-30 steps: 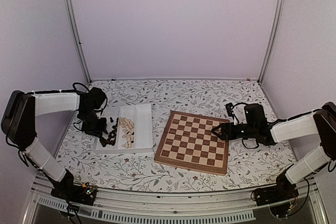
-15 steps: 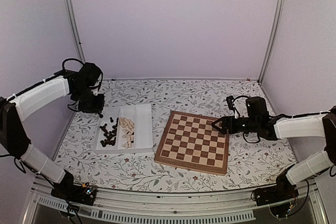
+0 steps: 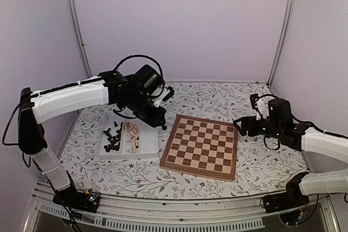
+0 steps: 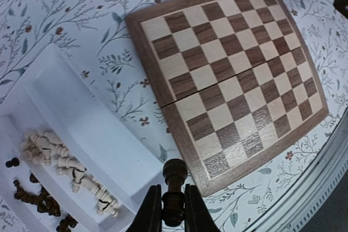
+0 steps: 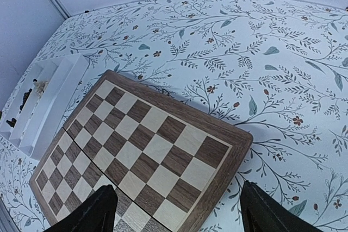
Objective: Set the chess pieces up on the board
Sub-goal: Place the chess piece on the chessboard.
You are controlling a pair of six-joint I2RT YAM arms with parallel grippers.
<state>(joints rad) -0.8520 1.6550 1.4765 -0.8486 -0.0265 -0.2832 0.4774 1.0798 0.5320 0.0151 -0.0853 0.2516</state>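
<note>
The chessboard (image 3: 200, 146) lies bare at centre right; it also shows in the left wrist view (image 4: 234, 74) and the right wrist view (image 5: 141, 145). My left gripper (image 3: 161, 123) is shut on a dark chess piece (image 4: 174, 191) and holds it in the air between the white tray (image 3: 149, 134) and the board's left edge. Dark pieces (image 3: 112, 137) and pale pieces (image 3: 131, 137) lie loose in the tray's compartments. My right gripper (image 3: 239, 126) is open and empty, above the board's far right corner, fingertips (image 5: 100, 210) spread wide.
The table has a white leaf-patterned cloth (image 3: 212, 99). Metal frame posts (image 3: 76, 25) stand at the back corners, with white walls behind. The tray's right compartment (image 4: 81, 129) holds no pieces.
My left arm has lifted from the tray and swung right toward the board with a dark piece. My right gripper has drawn back from the board's right side and risen.
</note>
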